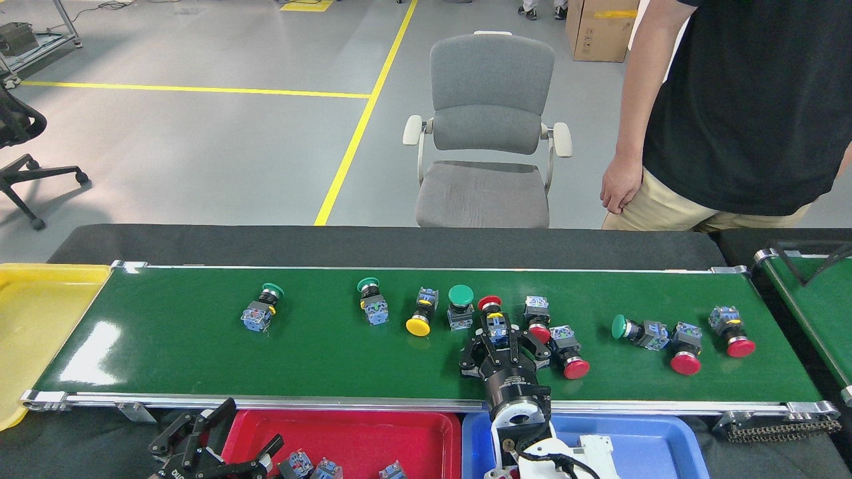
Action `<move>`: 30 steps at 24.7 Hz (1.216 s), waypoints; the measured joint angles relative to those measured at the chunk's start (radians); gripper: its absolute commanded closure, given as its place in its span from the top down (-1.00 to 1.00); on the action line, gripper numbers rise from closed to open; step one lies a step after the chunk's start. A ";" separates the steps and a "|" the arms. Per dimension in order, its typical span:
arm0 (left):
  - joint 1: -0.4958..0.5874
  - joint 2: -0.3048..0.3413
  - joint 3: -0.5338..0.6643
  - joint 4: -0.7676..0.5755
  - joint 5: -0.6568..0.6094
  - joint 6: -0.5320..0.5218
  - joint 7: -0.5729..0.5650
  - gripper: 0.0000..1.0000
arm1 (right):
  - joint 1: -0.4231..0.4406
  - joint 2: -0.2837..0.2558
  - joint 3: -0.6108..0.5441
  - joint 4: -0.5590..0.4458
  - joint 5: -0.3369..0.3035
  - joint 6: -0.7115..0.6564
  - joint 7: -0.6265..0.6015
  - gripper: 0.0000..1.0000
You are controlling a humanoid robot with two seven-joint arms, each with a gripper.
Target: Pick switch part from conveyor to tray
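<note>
The long dark-green conveyor belt with silver aluminium side rails (200, 346) runs across the black-covered worktop (333, 243) from 9 o'clock to 3 o'clock. A row of push-button switch parts lies on it. From the 9 o'clock end these are a green-capped switch with a blue block (261, 309), a second green-capped switch (371, 303), a yellow-capped switch (421, 318) and an upright green mushroom-cap switch (460, 305).

Just past them lies the red-capped switch part with a blue contact block (493, 318). The right gripper (503, 347) sits over the belt at about 6 o'clock of that part. Its black jaws stand on either side of the blue block. Whether they are pressing on it cannot be told from here.

Touching the gripper's 3 o'clock side are two more red-capped switches (536, 319) (567, 352). Further toward 3 o'clock lie a green-capped one (638, 329) and two red mushroom-cap ones (685, 349) (732, 332).

The left gripper (219, 442) hangs at 7 o'clock, over the edge of the red plastic tray (399, 432), with its jaws spread apart and nothing between them. Small blue switch blocks (313, 466) lie in that tray. A blue plastic tray (652, 439) sits at 5 o'clock, and a yellow tray (33, 313) at 9 o'clock.

Behind the worktop stand a grey office chair (489, 126) and a person in a black shirt (745, 100).
</note>
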 measured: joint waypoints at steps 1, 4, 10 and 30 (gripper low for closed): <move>0.000 0.000 0.031 0.019 0.001 0.047 0.000 1.00 | 0.007 -0.001 0.015 -0.034 0.000 -0.013 0.001 -0.97; 0.000 0.001 0.103 0.072 0.001 0.118 0.000 1.00 | 0.078 -0.033 0.061 -0.189 0.000 -0.098 -0.002 -0.97; -0.014 0.005 0.126 0.084 0.001 0.142 -0.004 1.00 | 0.215 -0.117 0.190 -0.385 0.005 -0.375 -0.017 0.96; -0.493 0.250 -0.053 0.794 -0.003 0.209 0.081 1.00 | 0.347 -0.085 -0.090 -0.405 -0.024 -0.100 -0.112 0.97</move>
